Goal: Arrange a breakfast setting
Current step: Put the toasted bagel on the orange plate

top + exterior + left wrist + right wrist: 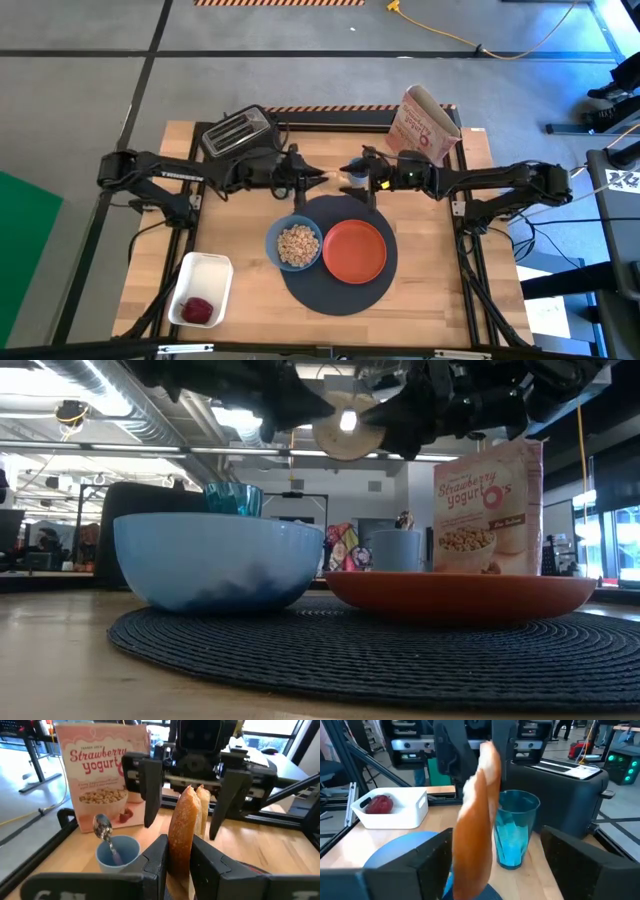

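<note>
My left gripper (322, 176) is shut on a bagel, held in the air over the far rim of the dark round mat (335, 285). My right gripper (348, 172) is open. Its fingers (150, 790) stand on either side of the bagel's far end. Whether they touch it, I cannot tell. On the mat sit the blue bowl (295, 243), holding cereal, and the orange plate (354, 250). The green tumbler (515, 830) stands on the table by the toaster. The metal spoon (104, 831) leans in a small blue cup (117, 852). My left gripper pinches the bagel between its two fingers, one on each flat face, at the bagel's near end (181, 855). The fingers come level from the table's left. The bagel stands on edge, lifted clear of the table.
The black toaster (238, 132) stands at the far left. A cereal box (425, 125) stands at the far right. A white tray (203, 290) with a red thing (197, 310) in it sits at the near left. There is bare wood to the right of the mat.
</note>
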